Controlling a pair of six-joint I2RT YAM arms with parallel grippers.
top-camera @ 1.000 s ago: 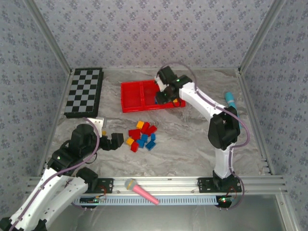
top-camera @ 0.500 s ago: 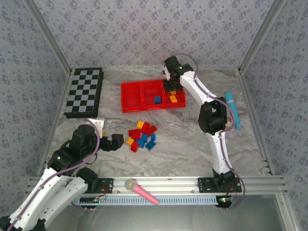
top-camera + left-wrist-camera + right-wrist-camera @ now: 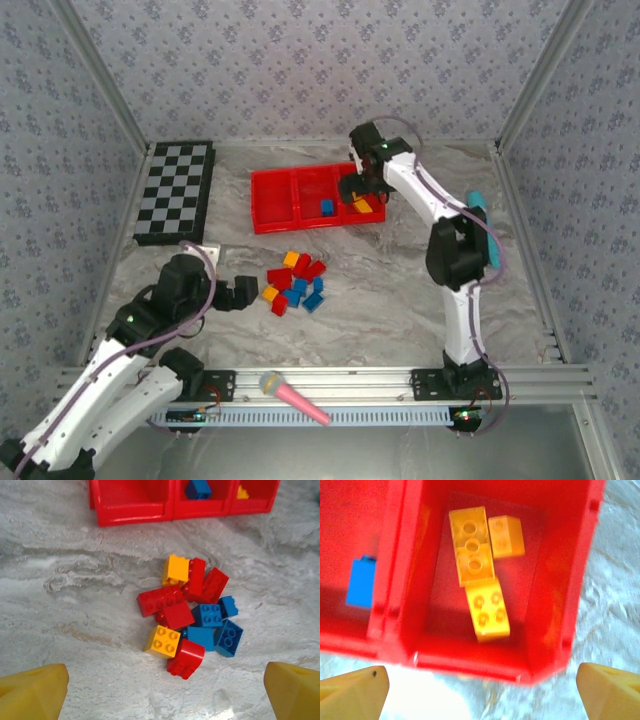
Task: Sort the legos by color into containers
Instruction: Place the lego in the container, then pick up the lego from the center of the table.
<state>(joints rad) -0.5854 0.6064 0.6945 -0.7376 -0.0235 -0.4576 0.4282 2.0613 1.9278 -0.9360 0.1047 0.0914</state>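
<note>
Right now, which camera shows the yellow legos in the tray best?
The right wrist view: it looks down into the tray, so the yellow legos are big and separate. The top external view shows a tiny spot; the left wrist view, a sliver at its top edge.

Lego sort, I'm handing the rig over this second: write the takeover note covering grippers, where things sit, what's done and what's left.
Left gripper: open, empty, hovering near the loose pile on the table.
Right gripper: open, empty, above the right compartment of the tray.
Done: orange-yellow legos lie in the right compartment and one blue lego in the middle one. The left compartment looks empty.
Left: the pile, mostly red and blue with two orange-yellow; reds presumably go left.
</note>
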